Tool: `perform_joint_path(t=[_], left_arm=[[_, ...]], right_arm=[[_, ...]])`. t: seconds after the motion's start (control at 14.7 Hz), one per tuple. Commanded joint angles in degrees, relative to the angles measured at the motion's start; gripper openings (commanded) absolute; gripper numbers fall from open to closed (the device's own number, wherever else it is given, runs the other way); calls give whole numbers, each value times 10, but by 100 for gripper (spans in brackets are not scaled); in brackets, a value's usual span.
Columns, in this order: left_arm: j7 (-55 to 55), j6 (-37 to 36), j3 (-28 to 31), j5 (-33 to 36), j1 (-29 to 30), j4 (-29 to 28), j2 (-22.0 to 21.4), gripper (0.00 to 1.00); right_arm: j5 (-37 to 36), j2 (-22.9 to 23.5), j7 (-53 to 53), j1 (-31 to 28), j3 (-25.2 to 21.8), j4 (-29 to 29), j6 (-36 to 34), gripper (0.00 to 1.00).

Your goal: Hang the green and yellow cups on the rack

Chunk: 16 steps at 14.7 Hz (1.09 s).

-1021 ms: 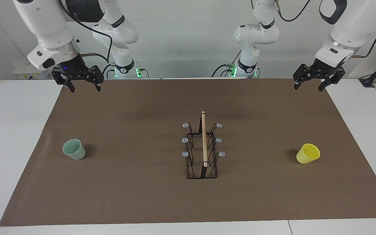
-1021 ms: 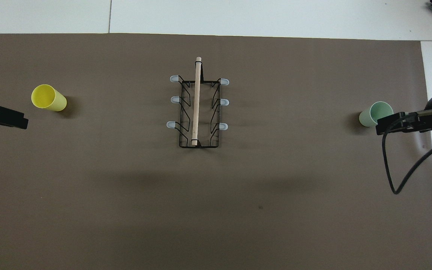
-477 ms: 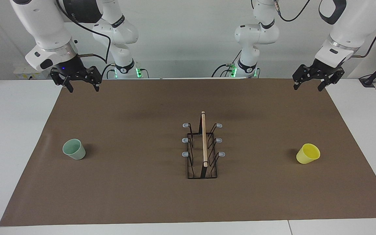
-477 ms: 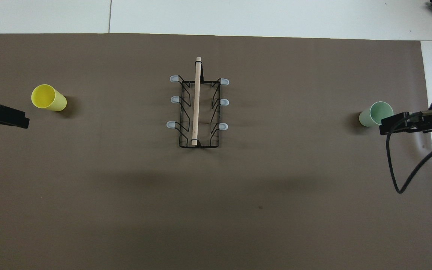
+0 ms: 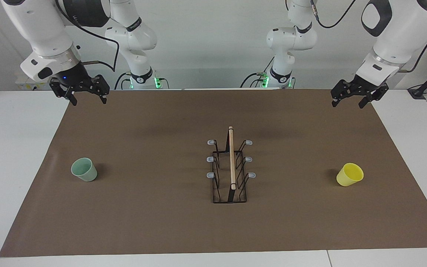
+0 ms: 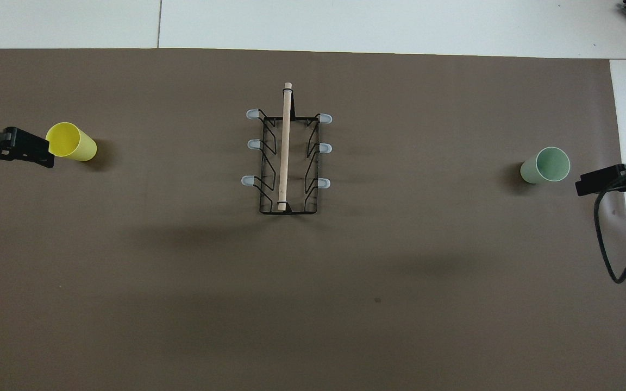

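Note:
The pale green cup [image 5: 84, 169] stands upright on the brown mat toward the right arm's end; it also shows in the overhead view [image 6: 545, 165]. The yellow cup [image 5: 350, 174] stands upright toward the left arm's end, also in the overhead view [image 6: 70, 142]. The black wire rack [image 5: 230, 165] with its wooden rod and grey-capped prongs stands mid-mat, bare [image 6: 287, 157]. My right gripper [image 5: 88, 100] is open, raised over the mat's end near the green cup. My left gripper [image 5: 347, 103] is open, raised over the mat's other end near the yellow cup.
The brown mat [image 5: 154, 222] covers most of the white table [image 5: 9, 155]. A black cable [image 6: 606, 244] hangs from the right arm by the mat's edge. Both arm bases stand along the table's robot edge.
My right gripper has moved outward toward its end of the table and no longer overlaps the green cup in the overhead view. My left gripper has shifted a little toward the yellow cup there.

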Motion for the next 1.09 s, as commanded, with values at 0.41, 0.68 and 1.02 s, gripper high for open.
perform_joint_path(t=[0.41,0.68,1.02], left_arm=[[-264,27,66,-90,-6,116,150,100],[-357,36,101,-108,-2,151,233,100],[-447,101,106,-139,23,190,309,100]], right_arm=[[-58,-23,-228,0,7,-54,14,100],[-88,-25,-361,-3,7,-74,97,100],[-198,-26,-371,48,12,-94,121,100]])
